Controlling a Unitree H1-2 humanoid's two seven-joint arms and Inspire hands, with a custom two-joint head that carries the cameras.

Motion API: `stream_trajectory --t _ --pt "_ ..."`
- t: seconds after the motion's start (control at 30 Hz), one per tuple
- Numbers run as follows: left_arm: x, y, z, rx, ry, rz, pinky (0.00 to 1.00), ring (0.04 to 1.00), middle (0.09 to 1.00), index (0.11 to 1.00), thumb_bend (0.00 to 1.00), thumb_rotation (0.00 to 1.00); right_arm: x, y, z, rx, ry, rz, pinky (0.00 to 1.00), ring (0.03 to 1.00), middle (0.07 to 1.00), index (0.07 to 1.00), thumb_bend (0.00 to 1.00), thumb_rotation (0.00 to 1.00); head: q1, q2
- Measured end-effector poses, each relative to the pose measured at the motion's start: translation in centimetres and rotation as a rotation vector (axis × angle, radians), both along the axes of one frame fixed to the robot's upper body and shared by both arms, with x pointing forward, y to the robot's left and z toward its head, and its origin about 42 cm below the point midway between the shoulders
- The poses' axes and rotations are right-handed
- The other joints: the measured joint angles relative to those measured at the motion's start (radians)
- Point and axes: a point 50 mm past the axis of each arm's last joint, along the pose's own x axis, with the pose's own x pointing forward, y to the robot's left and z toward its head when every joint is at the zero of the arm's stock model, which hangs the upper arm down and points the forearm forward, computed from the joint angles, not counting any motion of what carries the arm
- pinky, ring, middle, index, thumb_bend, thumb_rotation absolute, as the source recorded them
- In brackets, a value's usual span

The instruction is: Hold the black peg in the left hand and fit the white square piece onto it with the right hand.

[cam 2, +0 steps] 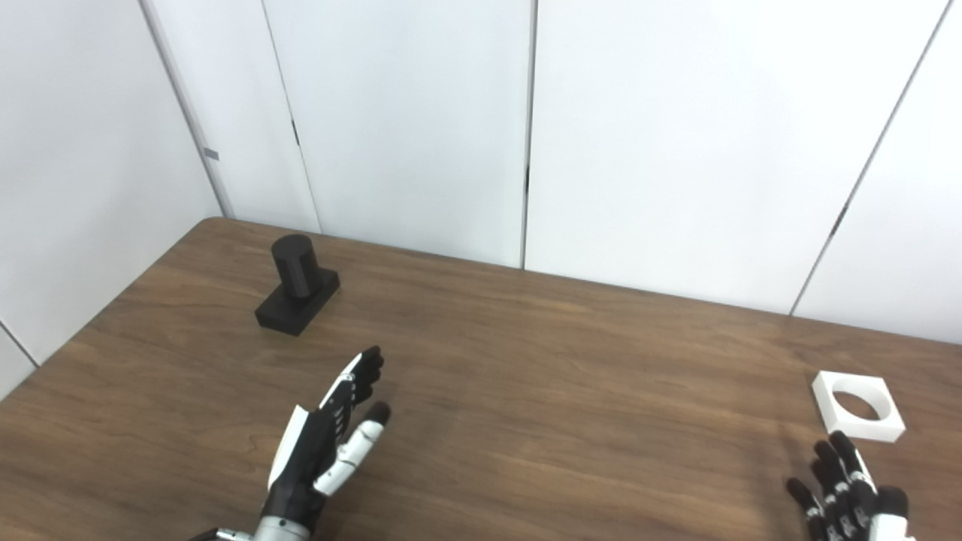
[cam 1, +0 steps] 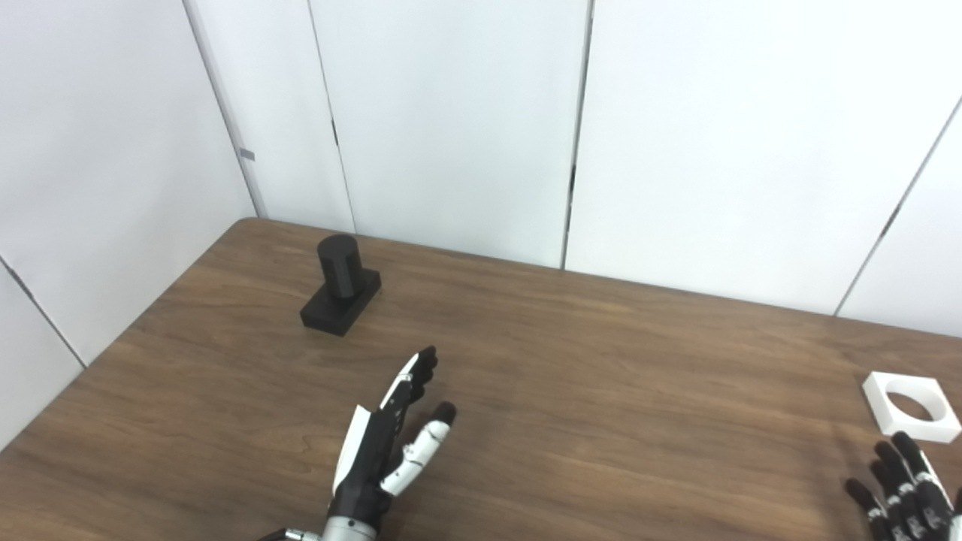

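The work is at its reaching step, with nothing grasped yet. The black cylindrical peg on its black rectangular base (cam 1: 342, 285) stands upright near the far left corner of the brown wooden worktop (cam 1: 601, 376). The left robot hand (cam 1: 391, 439) is released, fingers extended toward the peg but well apart from it. The white square piece with a round hole (cam 1: 911, 406) lies flat at the right edge, just beyond the released right robot hand (cam 2: 845, 488). Next, the left should probably keep reaching toward the peg.

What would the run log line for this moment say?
stage: approach | left hand: open, short of black peg | right hand: open, near white square piece | both parts on table, untouched
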Motion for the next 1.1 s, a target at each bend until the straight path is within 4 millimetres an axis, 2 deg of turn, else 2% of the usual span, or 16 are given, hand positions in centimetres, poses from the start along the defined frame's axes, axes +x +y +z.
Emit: stream_trajectory --t 0.1,0.2,0.27,0.37,0.43,0.53,0.6,0.7,0.77,1.0,1.1 --pt "-0.1 0.4 1.2 0.044 -0.01 0.042 0.87 0.905 0.92 0.938 0.6 0.6 0.0 0.0 0.0 -0.003 0.0 0.001 1.0 1.0 0.979 0.963 0.75 1.0 0.008 -0.003" --pt "-0.2 1.2 3.0 0.109 -0.034 0.099 0.88 0.916 0.925 0.94 0.64 0.65 -0.1 -0.1 0.0 -0.004 0.0 0.0 1.0 0.981 0.966 0.953 0.76 1.0 0.008 -0.003" --pt "-0.3 1.9 4.1 0.153 -0.03 0.146 0.78 0.884 0.955 0.948 0.68 0.68 -0.2 0.0 0.0 -0.005 0.002 0.0 1.0 0.98 0.962 0.952 0.77 1.0 0.012 -0.003" --pt "-0.4 2.9 5.1 0.281 0.022 0.235 0.94 0.981 0.994 0.967 0.75 0.73 -0.2 -0.1 0.0 -0.007 0.002 0.0 1.0 0.984 0.961 0.948 0.76 1.0 0.014 -0.002" --pt "-0.4 3.7 5.1 0.373 0.074 0.301 0.99 0.996 0.997 0.969 0.82 0.75 -0.3 -0.1 0.0 -0.008 0.002 -0.001 1.0 0.982 0.959 0.949 0.77 1.0 0.014 -0.002" --pt "-0.4 5.0 5.2 0.465 0.132 0.385 0.95 1.0 0.982 0.959 0.86 0.74 -0.3 -0.1 -0.1 -0.009 0.002 -0.003 1.0 0.979 0.959 0.949 0.78 1.0 0.012 0.0" --pt "-0.1 5.5 5.4 0.526 0.149 0.424 0.99 1.0 0.975 0.948 0.89 0.72 -0.3 -0.1 -0.1 -0.009 0.003 -0.003 1.0 0.976 0.958 0.95 0.78 1.0 0.011 0.002" --pt "0.8 6.2 6.0 0.616 0.148 0.462 1.0 0.996 0.968 0.936 0.93 0.73 -0.3 -0.1 -0.1 -0.012 0.003 -0.003 1.0 0.974 0.954 0.954 0.77 1.0 0.006 0.0" --pt "1.5 6.7 6.4 0.676 0.152 0.486 1.0 1.0 0.988 0.951 0.96 0.78 -0.3 -0.1 -0.1 -0.012 0.002 -0.002 1.0 0.961 0.944 0.943 0.78 1.0 0.005 0.002" --pt "3.4 8.6 5.6 0.825 0.259 0.523 1.0 1.0 1.0 0.958 0.96 0.82 -0.3 0.0 -0.1 -0.014 0.001 -0.001 1.0 0.944 0.933 0.93 0.76 1.0 0.0 0.005" --pt "4.5 9.4 5.9 0.869 0.284 0.532 1.0 1.0 1.0 0.957 0.96 0.84 -0.3 0.0 -0.1 -0.013 0.001 -0.001 1.0 0.947 0.932 0.927 0.76 1.0 -0.002 0.006"
